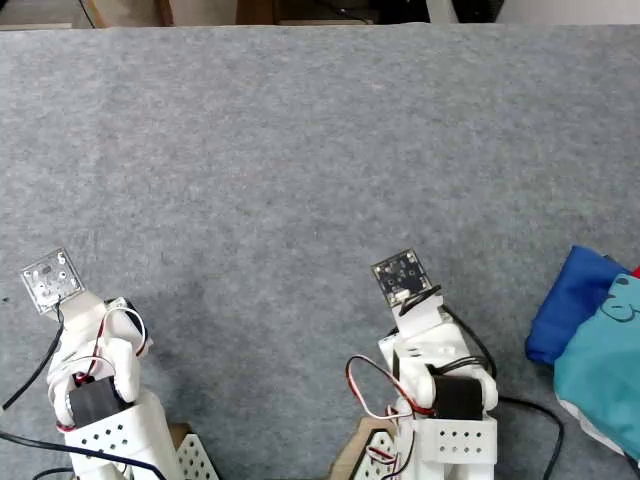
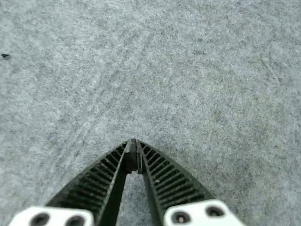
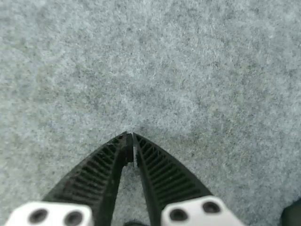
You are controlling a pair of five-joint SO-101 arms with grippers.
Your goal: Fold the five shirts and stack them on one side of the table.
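Built from white printed plastic in both the left arm (image 1: 95, 385) and the right arm (image 1: 440, 385), with black servo blocks set into the joints and base plates perforated by rows of small holes; topped by a pale camera board (image 1: 52, 280) on the left wrist and a black camera board (image 1: 405, 275) on the right. Wired with thin red, white and black leads beside the joints, plus thicker black cables at the bases. Fitted with black, ribbed, tapering fingers on the left claw (image 2: 132, 142) and the right claw (image 3: 129, 135), each bolted to white mounts with round dark screw holes.
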